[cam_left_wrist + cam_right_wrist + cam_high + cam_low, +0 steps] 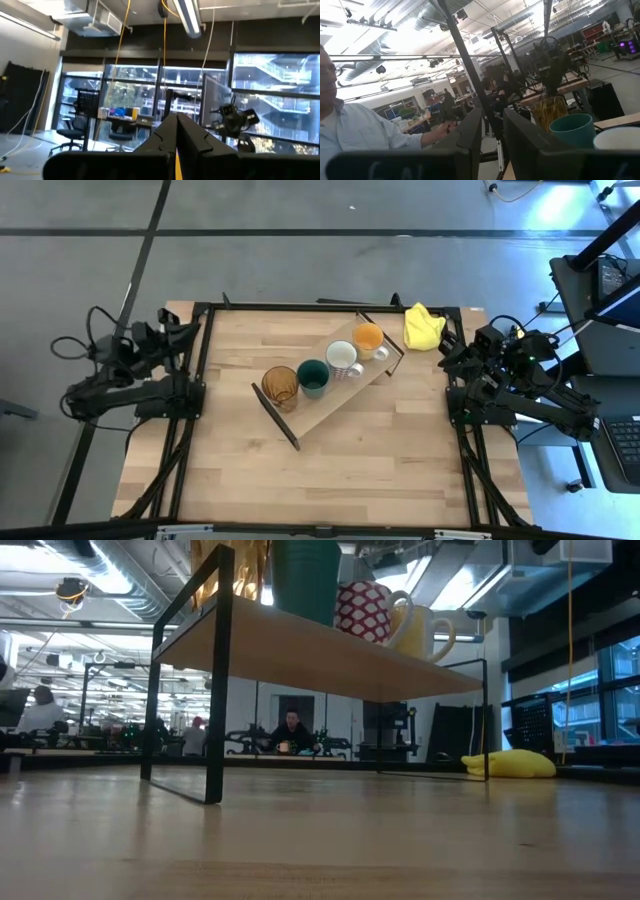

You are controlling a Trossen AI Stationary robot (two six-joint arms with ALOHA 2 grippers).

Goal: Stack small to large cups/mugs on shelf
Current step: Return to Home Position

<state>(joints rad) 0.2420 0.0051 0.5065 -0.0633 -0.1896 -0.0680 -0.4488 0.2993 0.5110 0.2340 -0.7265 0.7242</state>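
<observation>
Cups (four of them) stand in a row on the shelf (330,412): amber glass (280,386), teal cup (313,377), white mug (342,357), orange mug (368,337). Left claw (176,116), left of the shelf, is closed; right claw (492,112), right of it, gapes slightly.

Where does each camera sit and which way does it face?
High view: above the table, looking straight down; left arm and right arm show folded at its sides, the shelf between.
Low view: at table-top height, looking level under the shelf; no arm shows.
Left wrist view: on the left arm, facing windows past the shut left gripper.
Right wrist view: on the right arm, facing the room past the slightly open right gripper, the teal cup at lower right.
Shared: high and right wrist views show that cup.
</observation>
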